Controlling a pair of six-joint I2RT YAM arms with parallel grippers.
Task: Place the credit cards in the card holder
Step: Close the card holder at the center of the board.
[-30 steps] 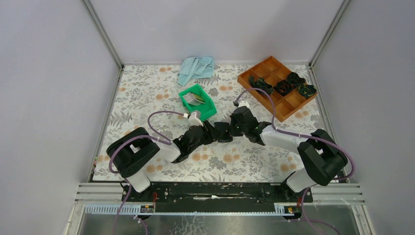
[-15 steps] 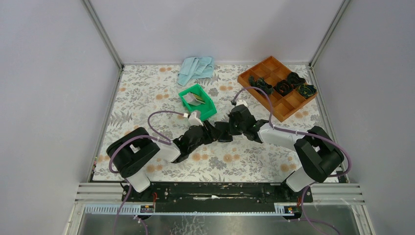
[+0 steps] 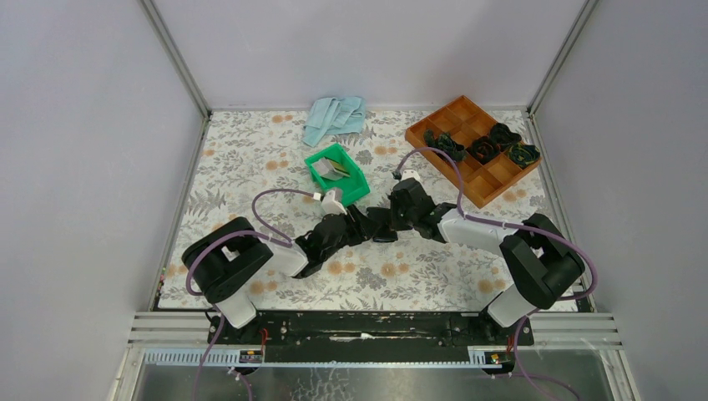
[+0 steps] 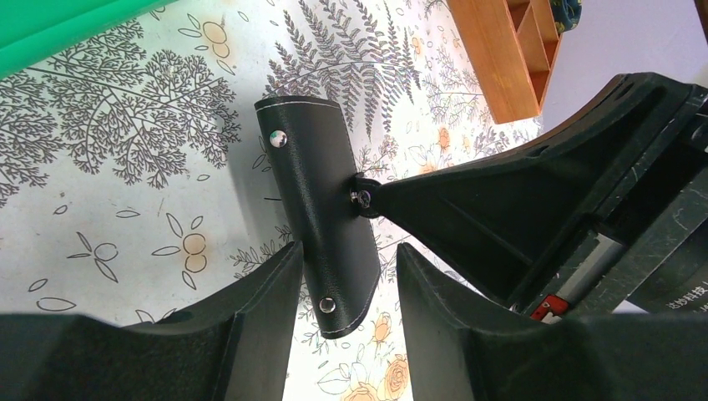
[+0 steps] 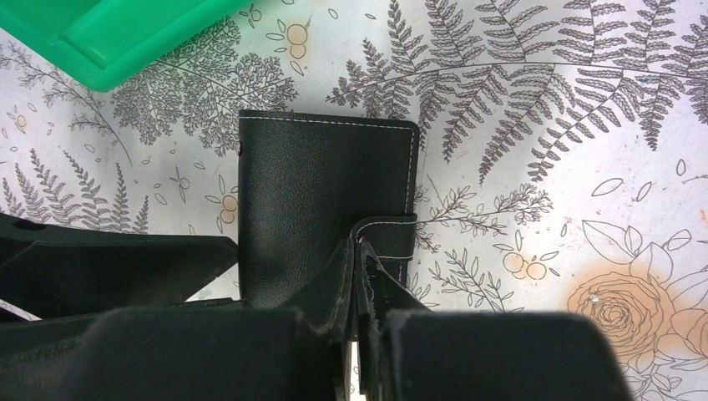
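Card holder (image 5: 326, 192) sits btwn both pincers, mid bench (image 3: 250, 159). R pincer (image 5: 361, 259) clenched on its closure tab (image 5: 388, 238). L pincer (image 4: 348, 251) straddles its end, can't tell if gripping. Credit cards (image 3: 334, 170) in green bin (image 3: 355, 185) just beyond L pincer.

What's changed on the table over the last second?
The right arm shifted slightly left, its right gripper still pinching the card holder's closure tab. The left gripper, green bin and credit cards stayed put.

black card holder (image 5: 326, 192) (white stitching), green bin (image 5: 125, 38), white tablecloth (image 5: 543, 125) printed with grey ferns.
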